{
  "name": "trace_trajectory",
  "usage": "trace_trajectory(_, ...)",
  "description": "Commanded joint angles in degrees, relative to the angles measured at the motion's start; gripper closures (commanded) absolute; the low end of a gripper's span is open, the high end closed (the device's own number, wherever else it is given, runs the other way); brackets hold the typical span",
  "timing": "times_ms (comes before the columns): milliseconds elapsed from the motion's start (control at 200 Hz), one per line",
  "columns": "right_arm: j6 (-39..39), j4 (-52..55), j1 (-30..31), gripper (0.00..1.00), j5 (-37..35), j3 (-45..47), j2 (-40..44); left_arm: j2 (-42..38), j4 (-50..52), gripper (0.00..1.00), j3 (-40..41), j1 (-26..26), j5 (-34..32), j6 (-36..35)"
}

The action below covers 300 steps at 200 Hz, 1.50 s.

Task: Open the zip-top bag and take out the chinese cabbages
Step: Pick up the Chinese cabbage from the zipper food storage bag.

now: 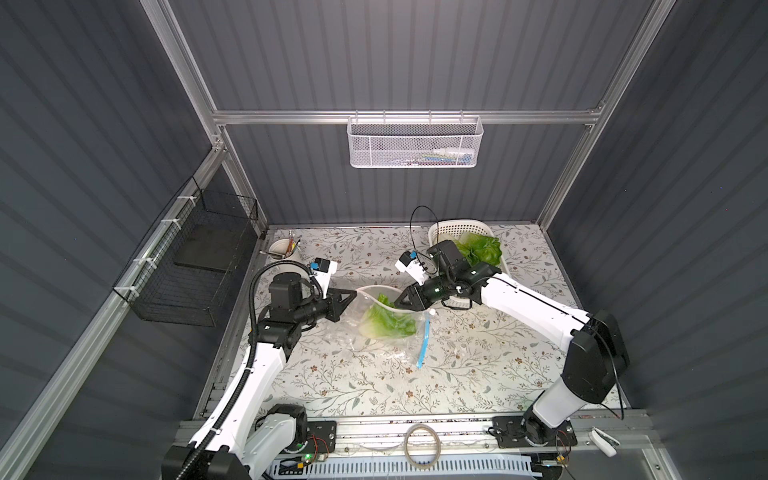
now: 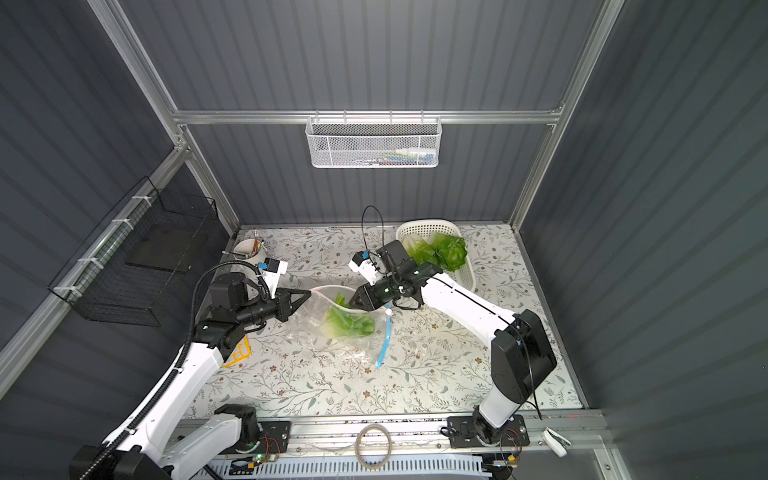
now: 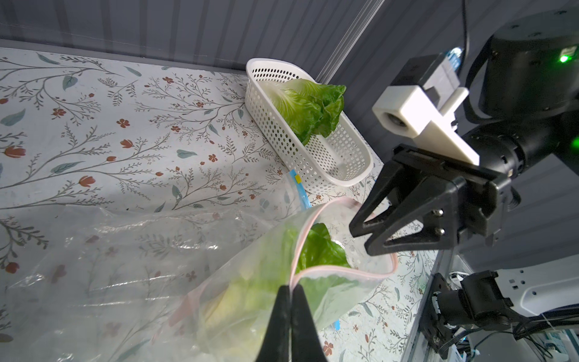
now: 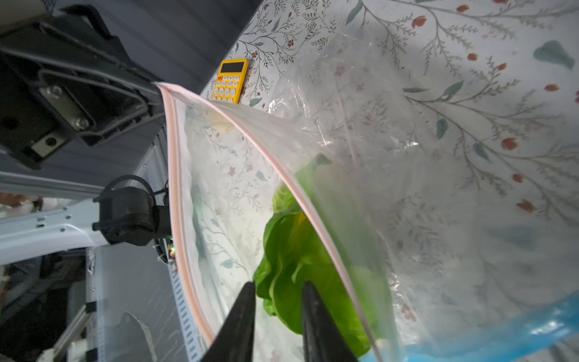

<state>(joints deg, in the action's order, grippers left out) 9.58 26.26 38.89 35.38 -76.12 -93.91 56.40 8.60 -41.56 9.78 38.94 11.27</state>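
Table (image 1: 498, 353) bears bag (image 1: 345, 338), basket (image 1: 452, 225), cup (image 1: 279, 250) (calculator (image 4: 230, 81) too).

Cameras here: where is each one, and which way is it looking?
Top views: twin eyes high above the table, looking down at the zip-top bag and white basket; both arms, left claw, right claw show.
Left wrist: on the left arm, looking past its claw, shut on the bag's rim, toward the right claw.
Right wrist: on the right arm, looking past its claw into the bag's mouth.
Shared: both wrist views see the chinese cabbage inside the bag.
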Motion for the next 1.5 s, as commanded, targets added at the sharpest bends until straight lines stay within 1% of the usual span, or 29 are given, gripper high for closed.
trace_trajectory(0, 2.08, -1.02, 0.5, 0.61, 0.64, 1.49, -0.04, 0.66, -1.99, 1.0, 0.75, 0.97, 2.08, 1.12)
trace_trajectory(180, 3.79, -0.88, 1.18, 0.49, -0.7, 3.21, -0.04, 1.67, -2.24, 1.0, 0.76, 2.86, 2.25, 1.29)
trace_trajectory(350, 6.22, -1.54, 1.36, 0.43, -2.36, 5.12, -0.77, 2.37, -2.28, 1.0, 0.79, 4.34, 2.44, 1.42)
trace_trajectory(435, 8.14, -3.64, 1.45, 0.4, -1.75, 6.89, -0.92, 2.68, -2.83, 1.0, 0.93, 5.0, 2.75, 1.6)
trace_trajectory(475, 9.02, -5.9, 1.45, 0.39, -1.64, 7.68, -1.17, 2.87, -2.97, 1.0, 1.04, 5.38, 3.05, 1.8)
trace_trajectory(765, 12.83, -11.57, 1.45, 0.39, -0.86, 9.86, -3.56, 4.83, -2.98, 1.0, 0.89, 9.04, 3.77, 1.65)
trace_trajectory(840, 13.62, -12.95, 1.46, 0.43, -0.57, 10.11, -4.14, 5.13, -3.0, 1.0, 0.78, 9.7, 3.94, 1.65)
trace_trajectory(885, 14.13, -13.79, 1.53, 0.48, -0.35, 10.27, -4.52, 5.32, -2.98, 1.0, 0.79, 9.96, 4.19, 1.57)
trace_trajectory(1011, 14.93, -15.28, 1.54, 0.74, 0.49, 10.3, -5.31, 5.76, -2.64, 1.0, 0.44, 10.43, 4.65, 1.56)
trace_trajectory(1101, 14.77, -15.54, 1.54, 0.92, 0.71, 10.45, -5.3, 5.74, -1.24, 1.0, -0.4, 10.43, 3.74, 1.15)
trace_trajectory(1116, 14.71, -15.59, 1.54, 0.94, 0.69, 10.58, -5.2, 5.74, -0.69, 0.97, -0.63, 10.43, 3.41, 0.92)
trace_trajectory(1151, 14.29, -15.63, 1.54, 1.0, 0.65, 10.83, -4.87, 5.87, 0.54, 0.85, -1.18, 10.39, 2.78, 0.34)
trace_trajectory(1176, 13.93, -15.55, 1.54, 1.0, 0.45, 11.07, -4.48, 5.93, 1.62, 0.75, -1.88, 10.39, 2.19, -0.18)
trace_trajectory(1241, 12.92, -15.63, 1.54, 1.0, -0.07, 11.79, -3.28, 6.08, 4.19, 0.62, -3.39, 10.43, 0.66, -1.09)
trace_trajectory(1266, 12.48, -15.56, 1.56, 1.0, -0.29, 12.01, -2.65, 6.09, 5.16, 0.54, -3.96, 10.43, -0.01, -1.37)
trace_trajectory(1311, 11.91, -15.38, 1.54, 1.0, -1.05, 12.43, -1.63, 6.16, 6.62, 0.36, -4.97, 10.39, -1.54, -1.68)
trace_trajectory(1336, 11.51, -15.23, 1.54, 1.0, -1.42, 12.6, -1.15, 6.1, 7.28, 0.29, -5.48, 10.43, -2.3, -1.98)
trace_trajectory(1376, 10.64, -15.03, 1.54, 1.0, -1.41, 12.74, -0.4, 5.99, 8.02, 0.23, -6.31, 10.43, -3.22, -2.28)
trace_trajectory(1496, 8.51, -14.75, 1.54, 1.0, -1.37, 13.42, 1.47, 5.21, 8.63, 0.1, -7.69, 10.34, -3.58, -2.43)
